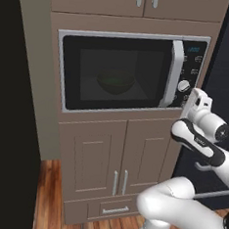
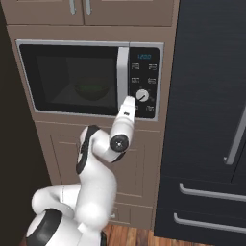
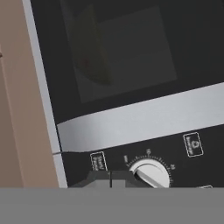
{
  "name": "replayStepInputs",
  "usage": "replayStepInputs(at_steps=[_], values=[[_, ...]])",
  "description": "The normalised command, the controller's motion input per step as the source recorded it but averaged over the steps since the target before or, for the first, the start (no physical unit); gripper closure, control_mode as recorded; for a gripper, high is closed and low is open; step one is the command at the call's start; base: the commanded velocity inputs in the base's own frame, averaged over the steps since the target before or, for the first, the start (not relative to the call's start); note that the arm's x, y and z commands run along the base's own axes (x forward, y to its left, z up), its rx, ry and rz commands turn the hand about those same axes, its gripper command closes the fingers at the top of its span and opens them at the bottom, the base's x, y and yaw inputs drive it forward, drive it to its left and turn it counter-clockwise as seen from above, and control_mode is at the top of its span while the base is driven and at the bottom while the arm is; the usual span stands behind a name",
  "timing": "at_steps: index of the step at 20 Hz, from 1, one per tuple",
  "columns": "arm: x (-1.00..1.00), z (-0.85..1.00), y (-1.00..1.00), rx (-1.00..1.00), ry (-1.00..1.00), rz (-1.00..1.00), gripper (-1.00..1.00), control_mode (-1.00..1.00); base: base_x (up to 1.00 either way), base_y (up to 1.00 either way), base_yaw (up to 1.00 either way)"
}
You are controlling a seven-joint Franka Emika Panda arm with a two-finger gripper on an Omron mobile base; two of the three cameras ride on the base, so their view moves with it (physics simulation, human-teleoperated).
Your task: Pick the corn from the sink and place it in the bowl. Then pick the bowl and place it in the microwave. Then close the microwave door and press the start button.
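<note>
The microwave [image 1: 132, 71] sits built into tan wooden cabinetry, silver-grey frame, smooth and boxy, its long side running level. The microwave door [image 1: 117, 72] is shut flat, dark glass, with a long curved grey handle [image 1: 174, 72] standing upright at its right edge. Through the glass a dim round bowl [image 1: 115, 82] rests inside, something green in it, too murky to name. The gripper [image 3: 111, 180] presses up to the dark control panel [image 2: 145, 81], fingers clenched together on nothing, just beside the white ribbed knob [image 3: 151, 172] and a small rectangular button [image 3: 99, 162].
</note>
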Motion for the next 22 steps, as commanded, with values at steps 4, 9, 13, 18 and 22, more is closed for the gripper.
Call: replayStepInputs(at_steps=[4, 9, 13, 18, 22], values=[[0.31, 0.00, 0.00, 0.00, 0.00, 0.00, 1.00, -1.00, 0.00, 0.00, 0.00], [0.26, 0.00, 0.00, 0.00, 0.00, 0.00, 1.00, -1.00, 0.00, 0.00, 0.00], [0.25, -0.01, 0.00, 0.00, 0.00, 0.00, 1.00, -1.00, 0.00, 0.00, 0.00], [0.25, -0.07, -0.03, 0.00, 0.00, 0.00, 1.00, -1.00, 0.00, 0.00, 0.00], [0.20, -0.14, -0.09, 0.00, 0.00, 0.00, 1.00, -1.00, 0.00, 0.00, 0.00]])
